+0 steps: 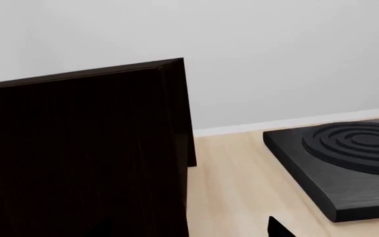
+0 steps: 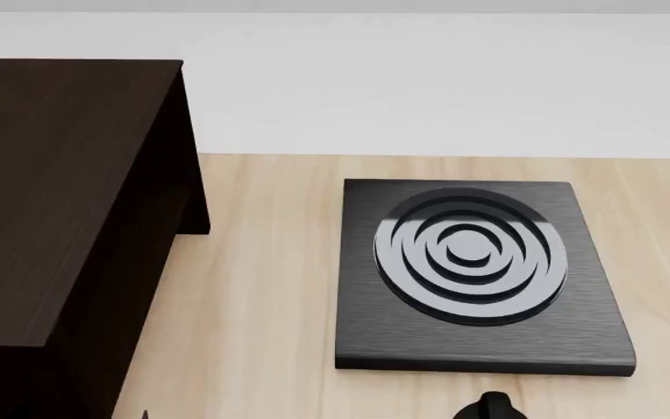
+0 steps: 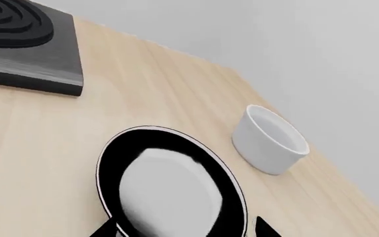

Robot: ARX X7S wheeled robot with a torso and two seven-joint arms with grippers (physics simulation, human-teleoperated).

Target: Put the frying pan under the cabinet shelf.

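On the bench (image 3: 38,148), the frying pan (image 3: 170,187) sits near a bowl (image 3: 268,140); a careless lift could knock it. Either end effector's state: cannot tell.

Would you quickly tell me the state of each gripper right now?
Left gripper: cannot be told; only a dark sliver shows beside the cabinet shelf.
Right gripper: cannot be told; only dark tips show near the frying pan, not visibly holding it.

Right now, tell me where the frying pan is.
Only the right wrist view shows the frying pan: on the wooden table, beside the white bowl and apart from the burner plate.
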